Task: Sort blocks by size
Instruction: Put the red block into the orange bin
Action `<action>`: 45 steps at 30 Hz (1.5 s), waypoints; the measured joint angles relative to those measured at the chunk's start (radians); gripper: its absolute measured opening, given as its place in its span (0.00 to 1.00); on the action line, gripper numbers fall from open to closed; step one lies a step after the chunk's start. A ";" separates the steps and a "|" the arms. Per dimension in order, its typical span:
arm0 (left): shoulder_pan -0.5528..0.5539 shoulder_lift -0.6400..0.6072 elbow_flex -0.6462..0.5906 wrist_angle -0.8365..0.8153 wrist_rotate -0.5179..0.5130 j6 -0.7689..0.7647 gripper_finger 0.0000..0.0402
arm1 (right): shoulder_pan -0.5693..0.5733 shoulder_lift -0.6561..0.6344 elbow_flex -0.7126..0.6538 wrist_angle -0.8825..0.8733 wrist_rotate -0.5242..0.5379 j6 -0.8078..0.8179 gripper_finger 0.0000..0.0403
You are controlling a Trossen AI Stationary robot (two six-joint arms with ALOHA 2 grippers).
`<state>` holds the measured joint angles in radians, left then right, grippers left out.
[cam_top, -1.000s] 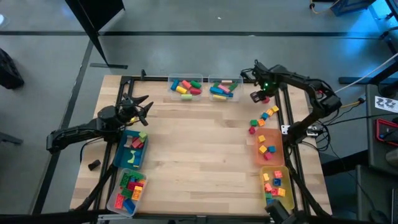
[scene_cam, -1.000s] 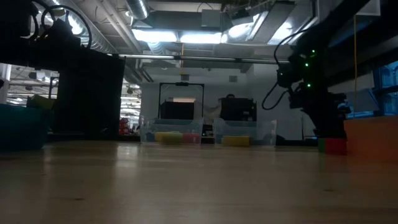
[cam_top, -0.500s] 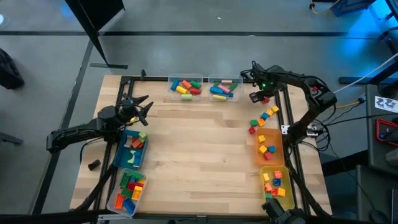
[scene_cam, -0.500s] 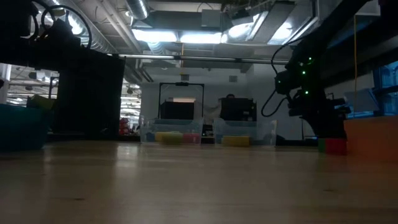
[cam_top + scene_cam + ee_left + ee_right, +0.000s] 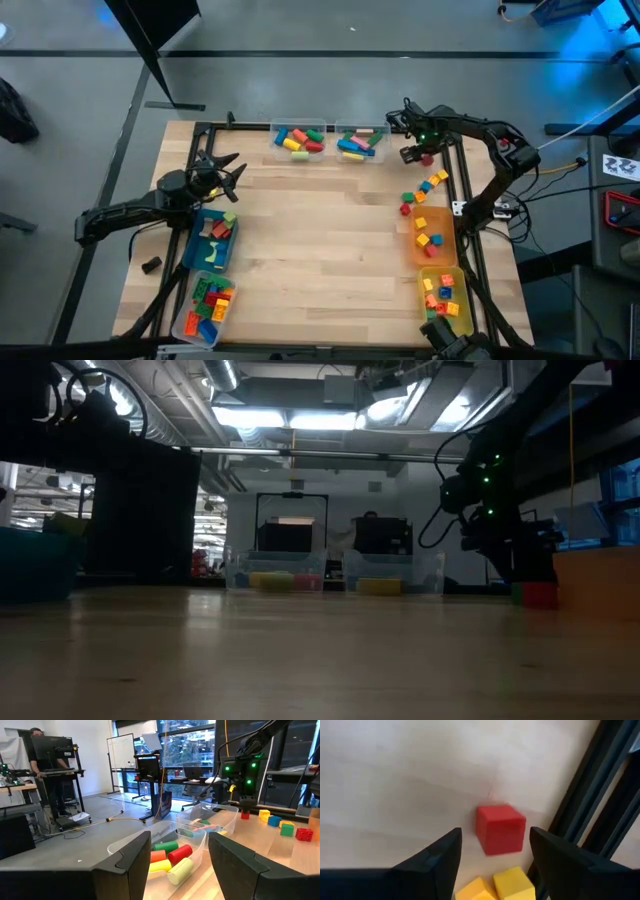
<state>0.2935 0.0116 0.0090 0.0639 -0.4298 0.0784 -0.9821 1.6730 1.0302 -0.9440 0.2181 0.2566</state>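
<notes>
While right gripper (image 5: 492,852) hangs wide open, empty, over a smooth red cube (image 5: 500,828) on wood worktop (image 5: 320,240), left gripper (image 5: 180,857) idles open.

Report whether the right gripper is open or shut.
Open. In the right wrist view the right gripper has its fingers spread apart, with the red cube lying free on the table beyond them.

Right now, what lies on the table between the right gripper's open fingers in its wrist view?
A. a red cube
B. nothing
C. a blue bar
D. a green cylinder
A: the right gripper hangs open over a red cube lying on the wood, not yet gripped.
</notes>
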 joint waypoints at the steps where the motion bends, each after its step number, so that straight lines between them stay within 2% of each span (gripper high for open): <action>1: 0.000 0.000 0.000 0.000 0.000 0.000 0.46 | 0.000 0.000 0.000 0.009 0.010 0.005 0.58; 6: 0.000 0.000 0.000 0.000 0.000 0.000 0.46 | 0.000 0.025 0.000 0.009 0.038 0.008 0.59; 18: 0.000 0.000 0.000 0.000 0.000 0.000 0.46 | 0.000 0.080 0.000 -0.005 -0.001 0.003 0.57; 21: 0.000 0.000 0.000 0.000 0.000 0.000 0.46 | 0.000 0.080 0.000 -0.005 -0.001 0.003 0.51; 26: 0.000 0.000 0.000 0.000 0.000 0.000 0.46 | 0.000 0.078 0.002 -0.008 -0.001 0.001 0.33; 32: 0.000 0.000 0.000 0.000 0.000 0.000 0.46 | 0.000 0.079 0.010 -0.031 -0.020 0.001 0.33; 36: 0.000 0.000 0.000 0.000 0.000 0.000 0.46 | 0.000 0.080 0.040 -0.107 -0.099 0.001 0.34; 40: 0.000 0.000 0.000 0.000 0.000 0.000 0.46 | 0.000 0.080 0.073 -0.200 -0.153 0.001 0.39; 45: 0.000 0.000 0.000 0.000 0.000 0.000 0.46 | 0.000 0.080 0.112 -0.329 -0.167 0.001 0.36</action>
<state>0.2933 0.0118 0.0090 0.0636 -0.4301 0.0784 -0.9821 1.7527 1.1420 -1.2734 0.0509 0.2573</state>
